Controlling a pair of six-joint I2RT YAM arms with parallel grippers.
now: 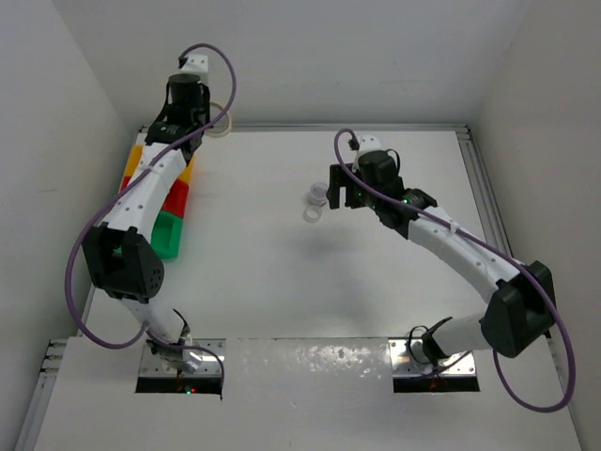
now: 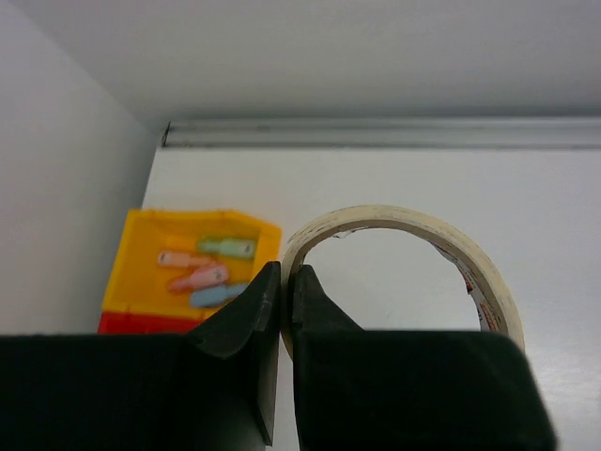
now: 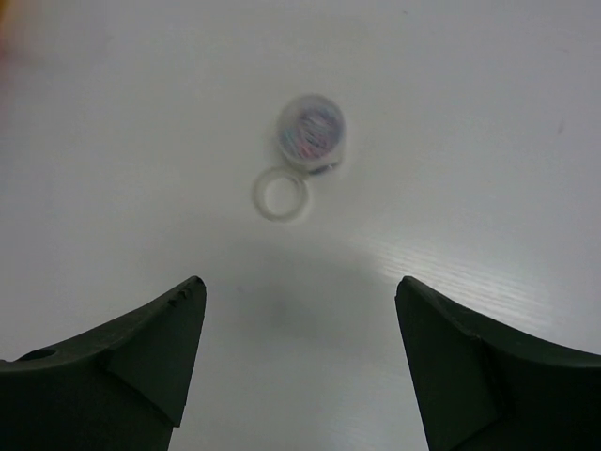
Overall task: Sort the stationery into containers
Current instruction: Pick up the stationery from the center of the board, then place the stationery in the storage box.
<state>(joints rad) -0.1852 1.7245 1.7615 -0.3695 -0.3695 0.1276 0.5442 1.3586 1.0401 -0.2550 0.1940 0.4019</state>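
Yellow bin (image 2: 131,282): sticks (image 2: 202,277) are stored inside. Tan tape roll (image 2: 404,221), nearby: light, stiff, thin-walled; apparently pinched at its wall by the left end effector (image 2: 285,280). Small roll (image 3: 312,132), white ring (image 3: 281,195): side by side on the tabletop (image 3: 488,113); right end effector (image 3: 299,287) is held wide, empty.

A robotics laboratory test cell was indicated. A flat white tabletop (image 1: 282,282) was enclosed on three sides by plain white walls (image 1: 376,56), with a metal rail (image 1: 357,128) along the far edge. Two black-and-white jointed robot arms (image 1: 141,197) (image 1: 451,244) were bolted to shiny metal base plates (image 1: 183,362) at the near edge, and loose purple cables (image 1: 69,277) were looped around them. Staged props were laid out: small yellow-orange, red and green plastic bins (image 1: 169,235) and a cream-coloured paper tape roll (image 2: 404,225).
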